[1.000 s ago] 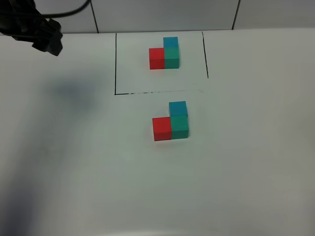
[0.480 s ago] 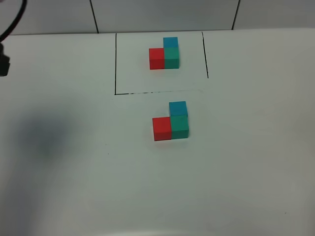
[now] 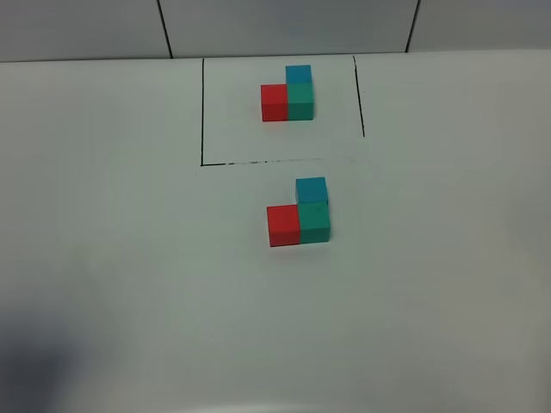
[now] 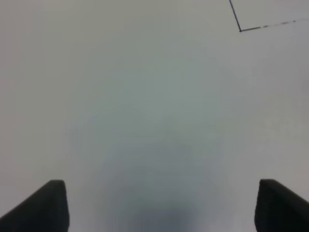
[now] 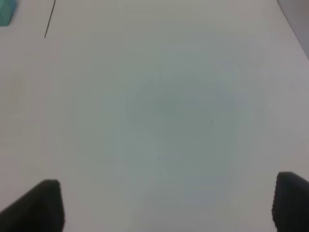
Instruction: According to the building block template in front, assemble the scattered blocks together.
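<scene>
The building block template sits at the back of the table inside thin black lines: red on the left, teal-green beside it, blue behind the teal one. The scattered blocks lie nearer, outside the frame, pressed together in the same L: red cube, teal-green cube, sky-blue cube. Neither arm shows in the exterior high view. My left gripper is open over bare table, with nothing between its fingertips. My right gripper is open too, over bare table.
The white table carries only the two cube clusters and the drawn frame. A corner of that frame shows in the left wrist view. A teal-green cube edge and a black line show in the right wrist view.
The left arm has drawn back out of the exterior high view at the far left. Its shadow has slid toward the near left corner. The cubes have not moved.
</scene>
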### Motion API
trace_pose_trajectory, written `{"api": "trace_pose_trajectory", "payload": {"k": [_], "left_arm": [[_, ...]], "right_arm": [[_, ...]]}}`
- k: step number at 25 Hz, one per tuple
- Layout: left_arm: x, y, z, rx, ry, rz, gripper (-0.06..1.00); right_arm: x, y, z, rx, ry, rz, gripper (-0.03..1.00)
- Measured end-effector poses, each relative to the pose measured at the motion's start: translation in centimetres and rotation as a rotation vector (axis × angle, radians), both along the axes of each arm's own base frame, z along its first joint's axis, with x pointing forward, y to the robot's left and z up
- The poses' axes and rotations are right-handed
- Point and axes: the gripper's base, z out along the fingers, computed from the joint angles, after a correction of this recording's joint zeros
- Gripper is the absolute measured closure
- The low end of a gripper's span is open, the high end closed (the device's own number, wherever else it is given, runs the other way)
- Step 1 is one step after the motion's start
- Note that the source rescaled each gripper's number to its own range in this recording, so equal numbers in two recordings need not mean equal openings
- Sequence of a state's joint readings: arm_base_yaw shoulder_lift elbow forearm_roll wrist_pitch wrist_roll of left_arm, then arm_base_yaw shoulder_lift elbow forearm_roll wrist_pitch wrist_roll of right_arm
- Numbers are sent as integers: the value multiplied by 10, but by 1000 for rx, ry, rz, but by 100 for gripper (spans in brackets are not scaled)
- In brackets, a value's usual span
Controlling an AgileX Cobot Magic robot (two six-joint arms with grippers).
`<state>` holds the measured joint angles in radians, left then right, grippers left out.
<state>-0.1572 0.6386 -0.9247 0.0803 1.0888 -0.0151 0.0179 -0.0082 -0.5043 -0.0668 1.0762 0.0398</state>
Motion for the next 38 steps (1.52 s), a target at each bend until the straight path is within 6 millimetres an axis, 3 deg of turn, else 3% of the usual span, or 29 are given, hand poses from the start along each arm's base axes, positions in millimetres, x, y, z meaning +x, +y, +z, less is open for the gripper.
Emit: {"api": "trace_pose_trajectory", "payload": {"k": [8, 16, 27, 38], "left_arm": [[-54, 1, -56, -86, -23, -39, 7], [-80, 0, -97, -99, -82, -108, 7], [-97, 1, -99, -106, -205, -146, 7], [-98, 1, -100, -106, -208, -146, 7]], "right_arm": [[0, 0, 0, 0, 0, 0, 11], [0, 0, 0, 0, 0, 0, 11], [0, 0, 0, 0, 0, 0, 11], [0, 0, 0, 0, 0, 0, 11]]}}
